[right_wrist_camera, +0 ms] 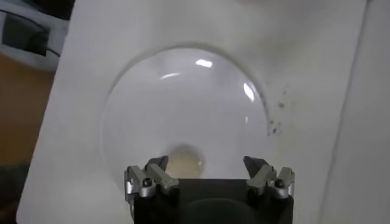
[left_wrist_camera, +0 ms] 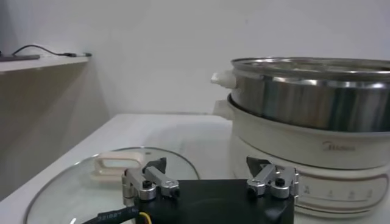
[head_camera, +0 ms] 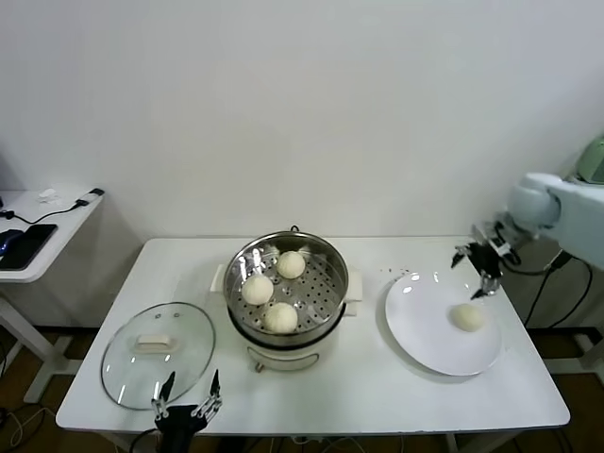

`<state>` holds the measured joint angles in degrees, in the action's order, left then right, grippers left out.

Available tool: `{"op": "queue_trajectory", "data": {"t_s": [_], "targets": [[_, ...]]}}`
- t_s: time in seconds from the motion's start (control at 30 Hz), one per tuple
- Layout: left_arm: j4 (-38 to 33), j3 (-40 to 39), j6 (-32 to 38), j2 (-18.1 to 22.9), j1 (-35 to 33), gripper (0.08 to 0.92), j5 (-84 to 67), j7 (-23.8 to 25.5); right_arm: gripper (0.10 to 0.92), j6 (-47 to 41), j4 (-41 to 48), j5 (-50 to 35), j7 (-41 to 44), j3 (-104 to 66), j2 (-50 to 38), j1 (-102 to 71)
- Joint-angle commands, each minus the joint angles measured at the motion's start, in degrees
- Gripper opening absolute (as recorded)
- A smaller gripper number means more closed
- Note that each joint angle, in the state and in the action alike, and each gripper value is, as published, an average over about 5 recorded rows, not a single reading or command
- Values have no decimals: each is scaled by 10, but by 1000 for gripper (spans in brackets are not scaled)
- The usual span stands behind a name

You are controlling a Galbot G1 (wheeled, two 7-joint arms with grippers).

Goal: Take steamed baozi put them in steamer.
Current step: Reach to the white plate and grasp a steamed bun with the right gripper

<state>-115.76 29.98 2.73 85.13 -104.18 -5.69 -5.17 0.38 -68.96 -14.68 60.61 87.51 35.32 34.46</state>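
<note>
The steamer point(head_camera: 332, 262) stands mid-table with three baozi on its perforated tray: one at the back point(head_camera: 291, 264), one at the left point(head_camera: 257, 289), one at the front point(head_camera: 280, 317). A fourth baozi point(head_camera: 467, 316) lies on the white plate point(head_camera: 420, 326) at the right. My right gripper point(head_camera: 477, 269) is open and empty, hovering above the plate's far edge, just behind that baozi, which shows between its fingers in the right wrist view point(right_wrist_camera: 184, 163). My left gripper point(head_camera: 189, 392) is open and empty, parked at the table's front edge next to the steamer point(left_wrist_camera: 304, 115).
A round glass lid point(head_camera: 158, 352) with a white handle lies flat at the front left, also in the left wrist view point(left_wrist_camera: 91, 182). A side table point(head_camera: 38, 236) with dark devices and a cable stands at the far left. A wall runs behind the table.
</note>
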Motion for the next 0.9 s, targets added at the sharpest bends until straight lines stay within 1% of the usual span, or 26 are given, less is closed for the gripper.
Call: {"op": "queue_trajectory", "data": {"t_s": [0.03, 0.17, 0.47, 0.83, 0.9], "targets": [[1, 5, 0, 4, -3, 823, 1, 1, 823, -52, 114, 77, -18, -189, -22, -245], [3, 4, 1, 6, -5, 823, 3, 1, 823, -53, 138, 89, -23, -225, 6, -279], [3, 5, 2, 6, -10, 823, 5, 0, 823, -53, 185, 111, -41, -250, 63, -293], [4, 5, 0, 5, -9, 823, 4, 1, 822, -60, 185, 116, -33, -241, 70, -290], [4, 5, 0, 5, -8, 823, 4, 1, 807, -61, 184, 116, -33, -243, 70, -289]]}}
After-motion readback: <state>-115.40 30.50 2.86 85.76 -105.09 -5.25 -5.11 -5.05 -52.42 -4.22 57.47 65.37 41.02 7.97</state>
